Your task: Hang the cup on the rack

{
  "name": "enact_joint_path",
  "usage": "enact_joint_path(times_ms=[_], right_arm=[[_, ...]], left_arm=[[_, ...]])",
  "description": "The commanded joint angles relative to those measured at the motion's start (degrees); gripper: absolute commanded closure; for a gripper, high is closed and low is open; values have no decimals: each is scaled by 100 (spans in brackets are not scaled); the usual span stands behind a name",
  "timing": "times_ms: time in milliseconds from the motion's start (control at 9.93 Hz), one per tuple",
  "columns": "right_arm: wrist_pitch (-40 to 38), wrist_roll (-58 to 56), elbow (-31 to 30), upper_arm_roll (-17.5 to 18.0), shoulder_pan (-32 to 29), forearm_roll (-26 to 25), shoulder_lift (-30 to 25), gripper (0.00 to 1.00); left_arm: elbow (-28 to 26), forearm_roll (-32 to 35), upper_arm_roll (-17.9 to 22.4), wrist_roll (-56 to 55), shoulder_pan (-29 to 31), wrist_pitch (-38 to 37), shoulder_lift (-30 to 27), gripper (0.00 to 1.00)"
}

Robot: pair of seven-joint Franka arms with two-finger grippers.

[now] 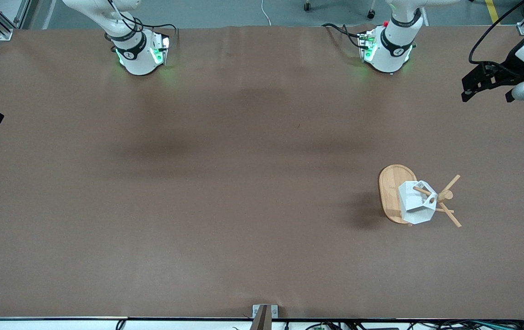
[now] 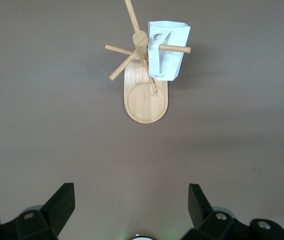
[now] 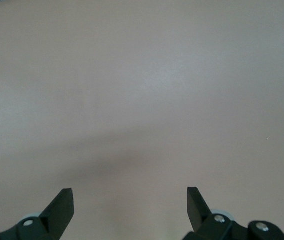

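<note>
The white faceted cup [image 1: 415, 204] hangs on the bamboo rack [image 1: 390, 192], with one angled peg passing through the hole in its handle. The rack stands toward the left arm's end of the table. In the left wrist view the cup [image 2: 168, 55] and the rack [image 2: 144, 102] show from above. My left gripper [image 2: 131, 192] is open, well apart from them and holding nothing. It shows high at the table's edge [image 1: 470, 89] in the front view. My right gripper [image 3: 130, 195] is open over bare table and holds nothing.
Brown table covering [image 1: 225, 183] spreads across the whole surface. Both arm bases [image 1: 138, 55] [image 1: 388, 52] stand along the edge farthest from the front camera. A small metal bracket [image 1: 264, 314] sits at the nearest edge.
</note>
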Motion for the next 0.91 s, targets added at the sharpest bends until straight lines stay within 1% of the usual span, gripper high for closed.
enact_joint_path(times_ms=[0,604,805], right_arm=[[-35,-55,0,41,-49,-50,-14,0],[-44,-55,0,32,-23,-50,-23,0],[-44,-55,0,23,-23,-50,-23,0]], left_arm=[[-121,127,-48,-115,13,-12,185,0],[107,145,-30,16,40,-47,283,0],[99,145,-13,25,40,-283,283,0]])
